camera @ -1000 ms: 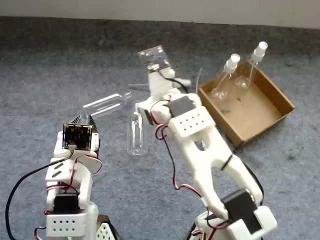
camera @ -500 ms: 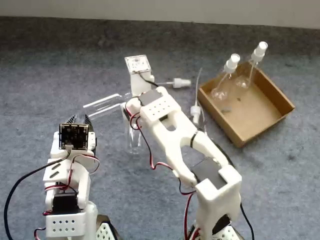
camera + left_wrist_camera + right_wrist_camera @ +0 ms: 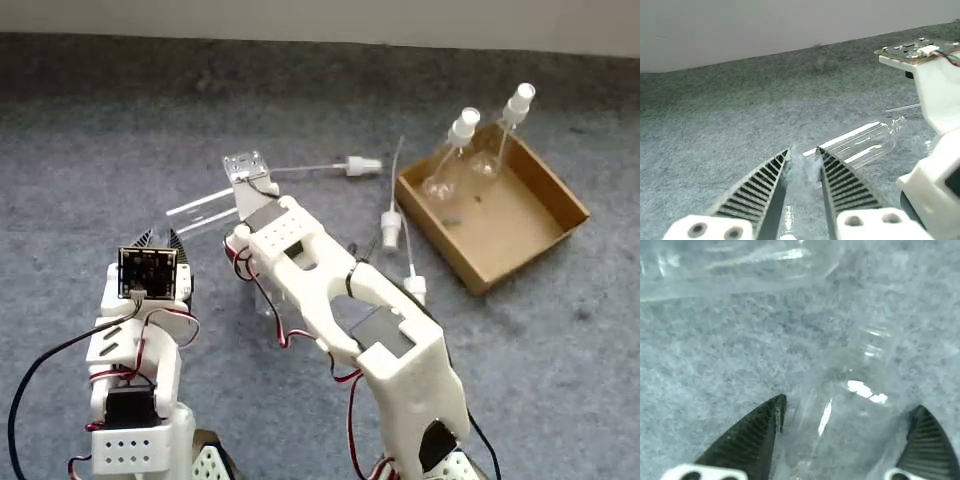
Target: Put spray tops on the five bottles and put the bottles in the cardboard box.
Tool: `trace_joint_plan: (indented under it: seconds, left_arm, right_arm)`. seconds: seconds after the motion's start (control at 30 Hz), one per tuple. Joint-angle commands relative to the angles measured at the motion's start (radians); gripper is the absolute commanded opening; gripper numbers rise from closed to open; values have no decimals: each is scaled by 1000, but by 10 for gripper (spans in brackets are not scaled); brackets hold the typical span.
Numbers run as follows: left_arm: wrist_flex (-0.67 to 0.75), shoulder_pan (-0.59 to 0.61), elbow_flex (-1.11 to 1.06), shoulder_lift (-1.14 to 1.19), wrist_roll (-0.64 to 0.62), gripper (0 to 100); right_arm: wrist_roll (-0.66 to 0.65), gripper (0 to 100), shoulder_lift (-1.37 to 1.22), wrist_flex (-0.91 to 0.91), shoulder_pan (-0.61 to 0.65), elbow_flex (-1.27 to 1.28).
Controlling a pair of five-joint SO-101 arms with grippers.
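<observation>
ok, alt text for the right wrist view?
The right gripper is open, its fingers on either side of a clear bottle that lies on the grey carpet with its bare neck pointing away from the camera. A second clear bottle lies crosswise farther off.

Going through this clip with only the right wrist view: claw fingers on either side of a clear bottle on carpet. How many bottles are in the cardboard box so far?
Observer: Two. The first capped bottle and second capped bottle stand in the cardboard box, against its far wall.
Operator: Any loose tops left?
Observer: Three on the carpet: the far spray top, middle spray top and near spray top.
Operator: And the left arm?
Observer: The left claw is holding an uncapped bottle above the carpet.
</observation>
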State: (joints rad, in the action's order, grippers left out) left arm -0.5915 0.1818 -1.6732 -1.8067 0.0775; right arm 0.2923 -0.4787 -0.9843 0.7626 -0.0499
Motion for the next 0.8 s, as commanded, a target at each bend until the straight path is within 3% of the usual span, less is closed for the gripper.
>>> trace_joint_plan:
  seconds: [0.0, 0.13, 0.37, 0.63, 0.77]
  left_arm:
    - [21, 8, -21, -8, 3, 42]
    - [21, 8, -21, -8, 3, 42]
    - [21, 8, -21, -8, 3, 42]
    - [21, 7, -21, -8, 3, 42]
    - [18, -13, -21, -8, 3, 42]
  right_arm:
    - [3, 139, 27, 16, -56, -50]
    - [3, 12, 31, -77, -125, -56]
    - [-5, 9, 170, -294, -257, -193]
    - [-397, 9, 394, -481, -298, -272]
    - [-453, 9, 492, -541, -302, -236]
